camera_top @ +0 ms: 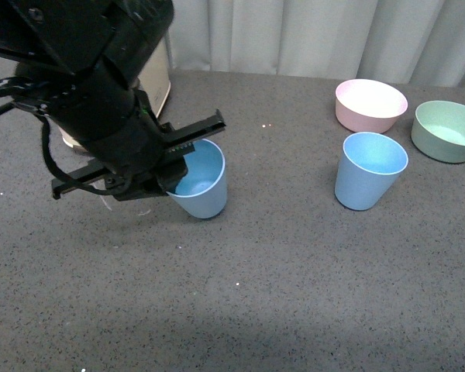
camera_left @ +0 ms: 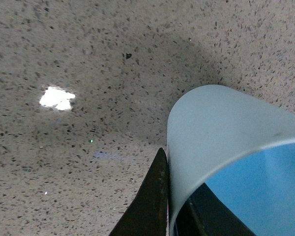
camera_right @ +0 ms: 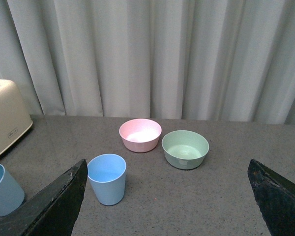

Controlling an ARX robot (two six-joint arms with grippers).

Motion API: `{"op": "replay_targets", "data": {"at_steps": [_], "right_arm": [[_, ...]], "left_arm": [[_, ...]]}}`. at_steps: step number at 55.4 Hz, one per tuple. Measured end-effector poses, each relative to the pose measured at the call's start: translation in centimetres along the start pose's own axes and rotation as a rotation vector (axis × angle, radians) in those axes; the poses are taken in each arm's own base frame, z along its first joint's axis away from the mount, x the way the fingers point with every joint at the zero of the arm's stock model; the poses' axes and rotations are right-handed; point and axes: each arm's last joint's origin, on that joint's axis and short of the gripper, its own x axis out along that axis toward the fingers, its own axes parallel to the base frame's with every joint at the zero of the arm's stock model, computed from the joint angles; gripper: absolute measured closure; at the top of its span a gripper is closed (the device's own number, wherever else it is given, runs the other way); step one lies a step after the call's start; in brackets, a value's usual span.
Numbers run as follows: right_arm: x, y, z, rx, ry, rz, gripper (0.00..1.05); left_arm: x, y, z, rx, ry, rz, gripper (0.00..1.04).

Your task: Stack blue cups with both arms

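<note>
My left gripper (camera_top: 182, 159) is shut on the rim of one blue cup (camera_top: 203, 184) at the left middle of the table. I cannot tell if the cup's base touches the table. In the left wrist view one finger (camera_left: 152, 206) lies outside the cup's wall (camera_left: 221, 128) and the other inside it. The second blue cup (camera_top: 370, 172) stands upright on the right and also shows in the right wrist view (camera_right: 107, 178). My right gripper (camera_right: 169, 206) is open and empty, well back from that cup. The right arm is out of the front view.
A pink bowl (camera_top: 370, 105) and a green bowl (camera_top: 447, 130) stand behind and to the right of the second cup. A cream toaster (camera_top: 159, 77) stands behind my left arm. The grey speckled table (camera_top: 279, 294) ends at a white curtain at the back.
</note>
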Motion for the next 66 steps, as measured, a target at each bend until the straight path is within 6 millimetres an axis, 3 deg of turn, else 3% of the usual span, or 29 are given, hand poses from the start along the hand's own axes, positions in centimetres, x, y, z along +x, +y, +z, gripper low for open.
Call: {"op": "replay_targets", "data": {"at_steps": [19, 25, 31, 42, 45, 50, 52, 56, 60, 62, 66], "right_arm": [[0.0, 0.0, 0.0, 0.000, 0.000, 0.000, 0.10], [0.0, 0.0, 0.0, 0.000, 0.000, 0.000, 0.10], [0.0, 0.0, 0.0, 0.000, 0.000, 0.000, 0.10], [0.0, 0.0, 0.0, 0.000, 0.000, 0.000, 0.10], [0.0, 0.0, 0.0, 0.000, 0.000, 0.000, 0.10], [0.0, 0.0, 0.0, 0.000, 0.000, -0.001, 0.10], [0.0, 0.0, 0.0, 0.000, 0.000, -0.001, 0.10], [0.0, 0.0, 0.0, 0.000, 0.001, 0.000, 0.10], [0.0, 0.0, 0.0, 0.000, 0.001, 0.000, 0.10], [0.0, 0.0, 0.0, 0.000, 0.000, 0.001, 0.10], [0.0, 0.0, 0.0, 0.000, 0.000, 0.000, 0.10]], "left_arm": [[0.6, -1.9, 0.4, 0.015, 0.024, 0.006, 1.01], [0.5, -2.2, 0.4, 0.006, 0.030, -0.010, 0.78], [0.1, -2.4, 0.6, 0.008, 0.013, -0.025, 0.64], [-2.7, -3.2, 1.4, 0.069, -0.120, -0.074, 0.24], [-1.7, -1.7, 0.7, 0.190, -0.435, -0.012, 0.36], [-1.7, 3.2, -2.2, 0.359, -0.730, 0.016, 0.56], [-2.9, 4.5, -2.5, 0.379, -0.855, -0.014, 0.63], [-8.2, 6.1, -2.3, 0.352, -1.162, -0.109, 0.81], [-10.5, 7.7, -3.1, 0.358, -1.221, -0.109, 0.95], [-10.8, 8.9, -4.0, 0.369, -1.202, -0.095, 1.01], [-11.0, 10.8, -5.7, 0.392, -1.153, -0.080, 1.01]]}}
